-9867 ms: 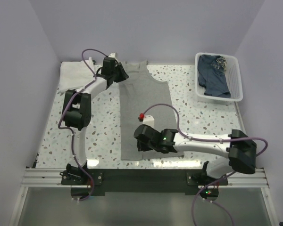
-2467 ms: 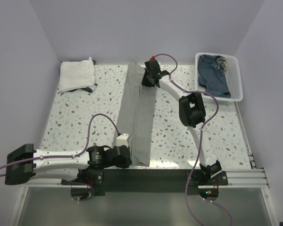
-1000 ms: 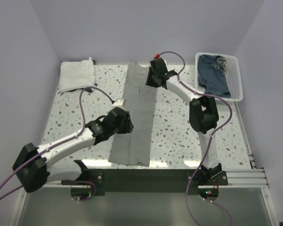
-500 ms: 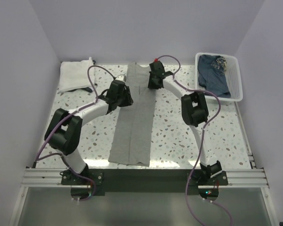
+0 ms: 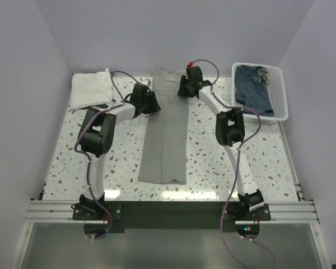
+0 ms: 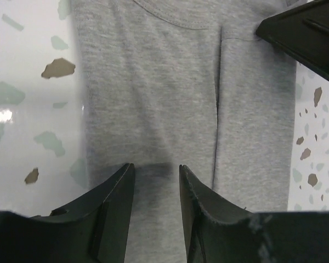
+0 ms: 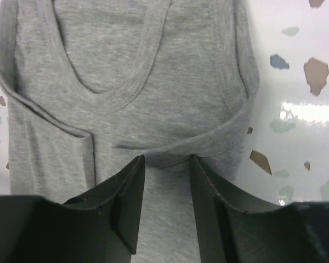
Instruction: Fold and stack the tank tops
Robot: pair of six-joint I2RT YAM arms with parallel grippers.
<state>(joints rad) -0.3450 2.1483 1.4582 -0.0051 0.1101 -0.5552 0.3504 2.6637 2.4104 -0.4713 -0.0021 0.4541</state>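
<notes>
Speckled terrazzo tabletop fills the top view, closed in by pale lilac walls. The grey tank top lies down the middle as a long narrow strip, folded lengthwise, its neck at 12 o'clock and its hem at 6 o'clock. The white tank top sits folded in the corner at about 10 o'clock, well apart from the grey one. A white slatted basket stands at 2 o'clock with a dark blue cloth inside. The left pincer is at the strip's left edge, near the neck end. The right pincer is at the strip's right edge, a little farther up toward 12 o'clock.

From the left wrist, the two black fingers stand parted at 6 o'clock, with bare grey cloth and a soft shadow showing in the gap. Nothing is pinched between them. Whether the tips press on the cloth cannot be told. A lengthwise fold edge runs just right of the gap, the curved neckline lies at 12 o'clock, and a black part of the other arm cuts in at 2 o'clock.

From the right wrist, the fingers are likewise spread, about as wide. The scooped neckline sits at 12 o'clock, and a folded-over armhole edge crosses the cloth just beyond the tips. No cloth is caught in the gap.
</notes>
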